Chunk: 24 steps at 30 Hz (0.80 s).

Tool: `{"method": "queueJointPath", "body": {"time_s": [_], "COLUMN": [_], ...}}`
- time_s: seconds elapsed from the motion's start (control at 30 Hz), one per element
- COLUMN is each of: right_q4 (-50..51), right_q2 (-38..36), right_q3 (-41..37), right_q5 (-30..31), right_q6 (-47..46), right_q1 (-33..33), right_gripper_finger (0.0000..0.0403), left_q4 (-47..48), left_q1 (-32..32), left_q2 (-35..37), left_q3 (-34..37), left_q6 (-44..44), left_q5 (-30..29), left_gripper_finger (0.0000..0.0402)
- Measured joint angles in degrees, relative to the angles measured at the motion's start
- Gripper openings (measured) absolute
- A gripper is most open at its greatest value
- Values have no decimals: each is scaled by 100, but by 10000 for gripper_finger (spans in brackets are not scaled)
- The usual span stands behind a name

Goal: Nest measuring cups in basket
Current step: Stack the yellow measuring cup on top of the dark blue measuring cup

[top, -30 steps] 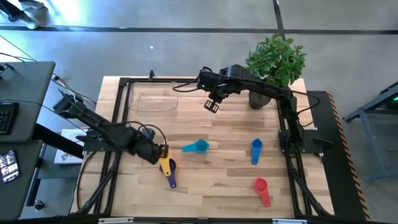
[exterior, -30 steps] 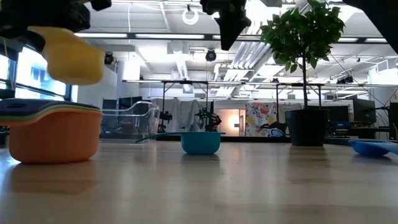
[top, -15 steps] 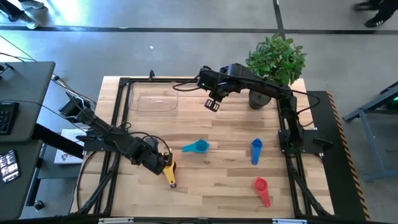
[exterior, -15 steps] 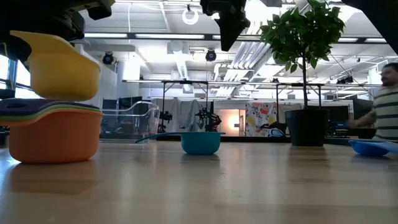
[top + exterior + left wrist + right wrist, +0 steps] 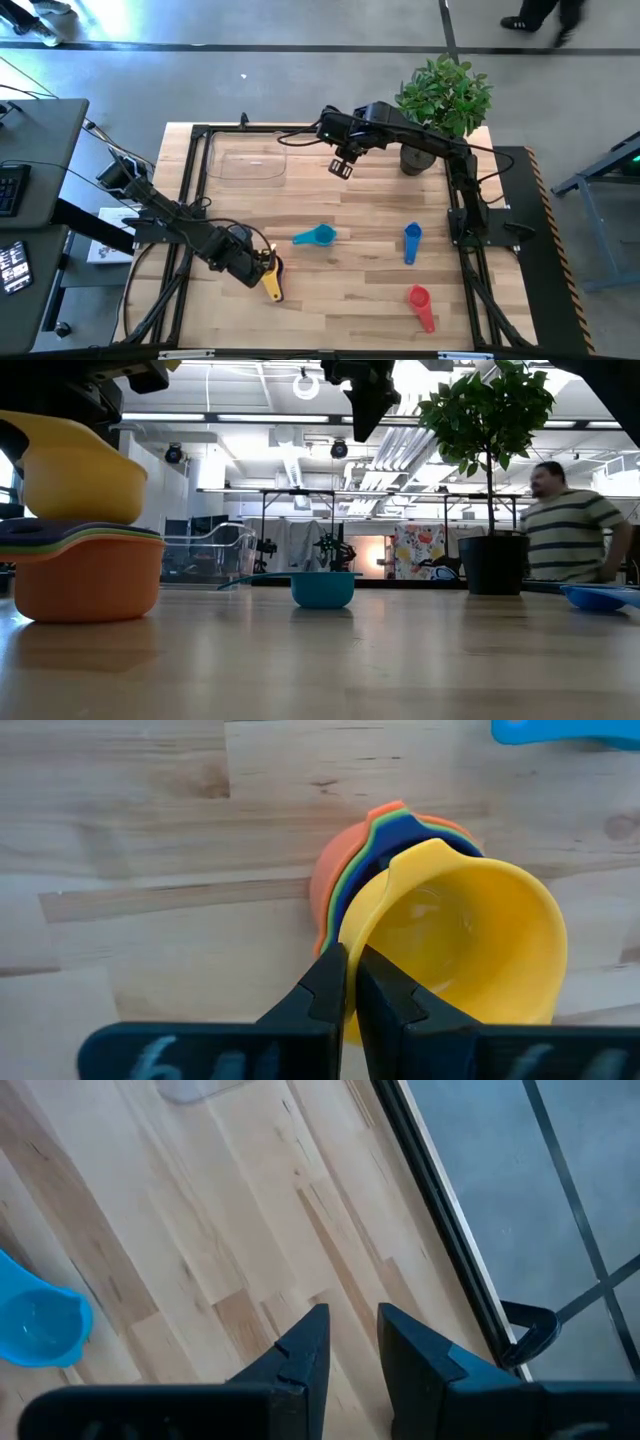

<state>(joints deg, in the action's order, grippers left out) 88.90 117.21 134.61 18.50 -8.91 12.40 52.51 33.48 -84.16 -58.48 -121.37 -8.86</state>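
- The left tool (image 5: pixel 349 982) was pinched thin on the rim of the yellow cup (image 5: pixel 460 950), at the handle side, with its fingers pressed almost together around the plastic wall.
- We saw that cup held tilted, low over the nested stack (image 5: pixel 85 565) near the counter's front-left; in the low view its base sat at the stack's top, though we could not tell whether it was touching.
- The stack itself showed an orange cup (image 5: pixel 88 585) outermost, with green and dark blue rims layered inside it.
- We judged the cups light, stiff and thin-walled, with smooth plastic that could slip or pivot in a narrow pinch; a rim or handle grip looked the sensible hold, since the bowl is too wide and rounded.
- We judged the stack likely to skid on the wood if the yellow cup was pushed in off-centre.
- Loose cups lay apart on the counter (image 5: pixel 350 290): light blue (image 5: pixel 317 236) near the middle, dark blue (image 5: pixel 412 241) to its right, red (image 5: pixel 420 303) nearer the front.
- The basket (image 5: pixel 245 158) sat at the back-left, and we could make out no cups in it.
- The right tool (image 5: pixel 340 167) hung above the counter just beside the basket, its fingers slightly parted and holding nothing.
- A potted plant (image 5: pixel 440 105) stood at the back-right.
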Motion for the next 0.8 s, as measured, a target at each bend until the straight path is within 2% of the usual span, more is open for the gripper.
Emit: {"method": "queueJointPath", "body": {"time_s": [0.27, 0.43, 0.6, 0.8], "right_q4": [0, 0, 2, 2], "right_q2": [0, 0, 0, 0], "right_q3": [0, 0, 0, 0], "right_q5": [-2, -2, -2, -2], "right_q6": [4, 42, 42, 42], "right_q1": [0, 0, 0, 0], "right_gripper_finger": [81, 81, 81, 81], "left_q4": [-11, -85, -87, -90], "left_q1": [-146, -317, -320, -320], "left_q2": [0, 0, 0, 0], "left_q3": [-1, -2, 0, 0], "left_q6": [249, 561, 598, 545], "left_q5": [18, 365, 167, 221], "left_gripper_finger": [19, 17, 12, 22]}}
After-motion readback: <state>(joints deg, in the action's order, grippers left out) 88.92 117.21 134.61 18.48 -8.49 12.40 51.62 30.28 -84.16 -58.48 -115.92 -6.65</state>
